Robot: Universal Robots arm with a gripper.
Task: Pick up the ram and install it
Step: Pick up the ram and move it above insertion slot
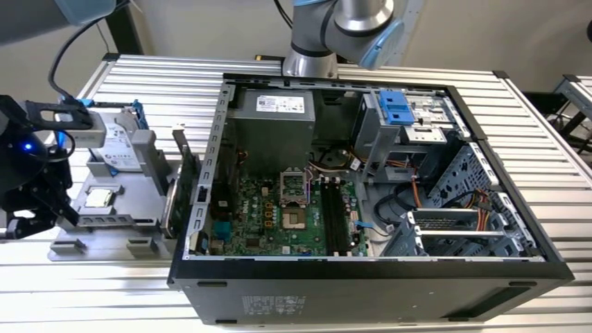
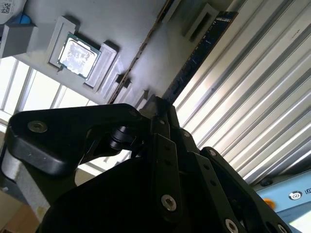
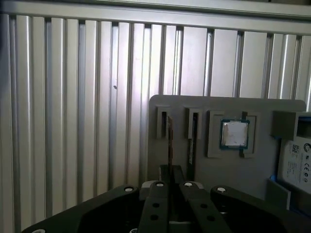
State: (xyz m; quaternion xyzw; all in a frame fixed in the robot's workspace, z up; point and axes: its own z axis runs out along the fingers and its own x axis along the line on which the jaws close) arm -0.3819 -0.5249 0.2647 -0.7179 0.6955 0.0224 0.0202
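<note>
A black, jointed end effector (image 3: pixel 170 171) hangs over the end of a grey moulded holder (image 1: pixel 148 163), on the exterior view's left of a bench (image 1: pixel 93 298) made of ribbed silver slats. The end effector is closed, gripping the ram.

The ram (image 3: pixel 168 141), a long, thin board, is held on edge above the holder's outermost slot. It lies directly in line with the end effector, its near end right at the tool's tip. In the second wrist view its flat face (image 2: pixel 197 60) shows dark, set with small chips. A second stick (image 3: pixel 191 143) stands on edge in the neighbouring slot. Next along the holder a square processor (image 3: pixel 234 133) with a dull metal lid lies flat in its pocket. At the holder's far end is a hard drive (image 1: pixel 116 142) in a blue frame.

A dark card (image 1: pixel 182 173) stands upright at the holder's side toward the exterior view's right. Just beyond it is an open black computer case (image 1: pixel 370 291). Inside it lies a green motherboard (image 1: pixel 268 215) with long black memory slots (image 1: pixel 335 215).
</note>
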